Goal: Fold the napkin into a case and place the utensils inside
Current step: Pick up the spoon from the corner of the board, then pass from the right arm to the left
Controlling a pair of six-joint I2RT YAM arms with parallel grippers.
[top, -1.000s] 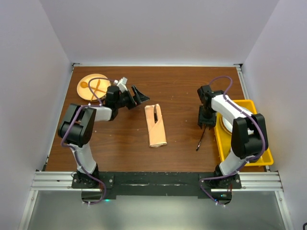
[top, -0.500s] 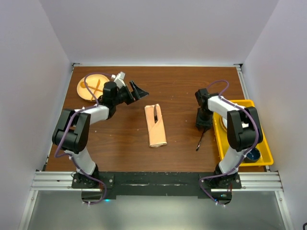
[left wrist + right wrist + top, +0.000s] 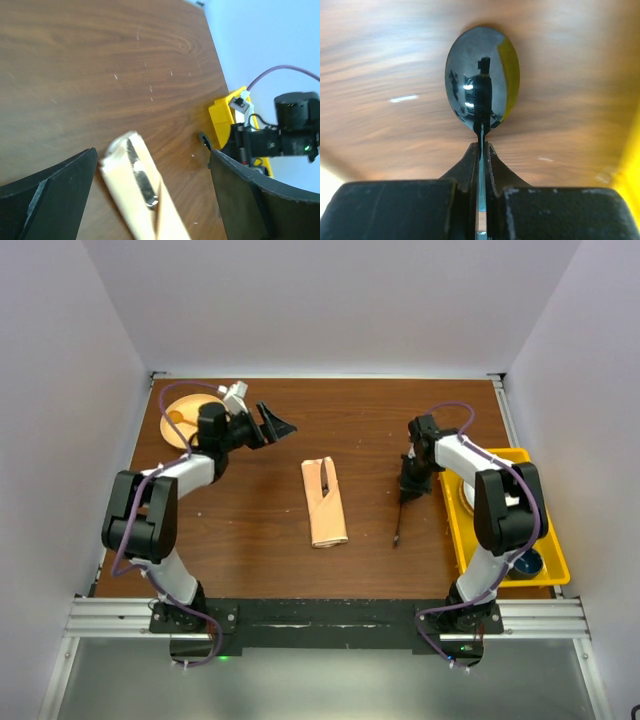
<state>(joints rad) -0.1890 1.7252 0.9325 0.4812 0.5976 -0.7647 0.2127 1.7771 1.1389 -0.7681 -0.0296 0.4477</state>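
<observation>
Firmly, the dark spoon (image 3: 481, 77) is pinched by its handle in the closed right gripper (image 3: 410, 483). It should be carried left, steadily, to the case (image 3: 325, 502) in the middle and slid in beside the knife (image 3: 142, 176) (already tucked there). The left gripper (image 3: 271, 426), spread wide, hangs far left by the wooden plate (image 3: 178, 408). The yellow tray (image 3: 452, 525) lies on the right, off the path.

Peach case (image 3: 328, 517), black spoon (image 3: 481, 77) — yellow bin (image 3: 455, 535)
</observation>
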